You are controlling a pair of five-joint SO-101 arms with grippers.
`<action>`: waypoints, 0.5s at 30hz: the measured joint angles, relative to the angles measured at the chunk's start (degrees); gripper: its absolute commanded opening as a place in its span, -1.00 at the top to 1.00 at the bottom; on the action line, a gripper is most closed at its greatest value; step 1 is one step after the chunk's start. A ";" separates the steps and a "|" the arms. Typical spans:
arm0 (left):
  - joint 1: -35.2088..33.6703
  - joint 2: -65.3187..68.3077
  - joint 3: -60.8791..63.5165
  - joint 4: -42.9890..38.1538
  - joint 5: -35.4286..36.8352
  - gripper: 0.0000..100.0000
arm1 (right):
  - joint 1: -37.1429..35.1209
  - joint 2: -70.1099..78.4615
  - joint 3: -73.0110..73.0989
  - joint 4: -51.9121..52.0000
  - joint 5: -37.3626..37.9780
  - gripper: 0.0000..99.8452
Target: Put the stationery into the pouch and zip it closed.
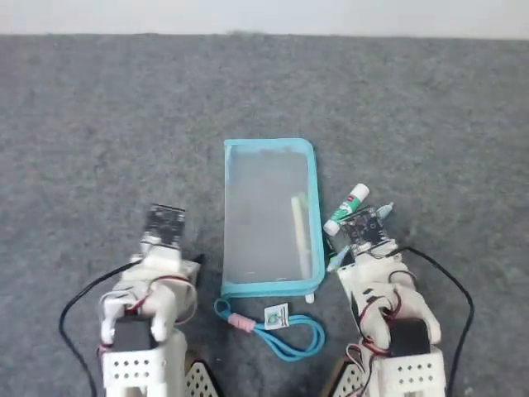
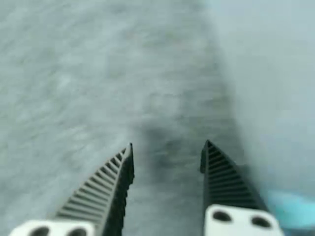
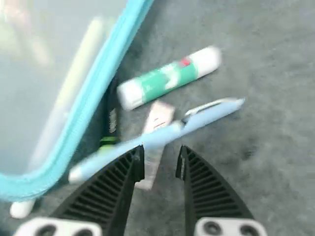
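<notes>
Grey carpet surface: I see right end effector (image 3: pixel 160 150) narrowly parted, blue pen (image 3: pixel 197 120) lying across its tips; left end effector (image 2: pixel 168 145) spread partway.

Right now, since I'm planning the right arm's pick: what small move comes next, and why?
Probably lower the right gripper and close on the blue pen: its jaws stand open, the pen lies across just beyond the tips, outside the pouch, nearer than the glue stick.
</notes>
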 measured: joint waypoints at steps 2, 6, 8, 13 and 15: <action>-7.74 0.00 0.00 -2.64 -4.04 0.58 | 0.53 0.18 -2.37 1.58 0.00 0.75; -22.42 0.00 0.00 -6.59 -9.14 0.58 | -1.32 0.26 -5.27 4.13 1.41 0.75; -24.88 0.00 0.00 -6.86 -9.58 0.58 | -4.57 1.93 -5.98 4.13 2.81 0.75; -26.29 0.00 0.00 -6.95 -9.76 0.58 | -10.73 17.32 -14.07 3.78 3.43 0.75; -26.73 0.00 0.00 -6.95 -9.76 0.58 | -14.07 26.37 -19.96 3.96 3.69 0.74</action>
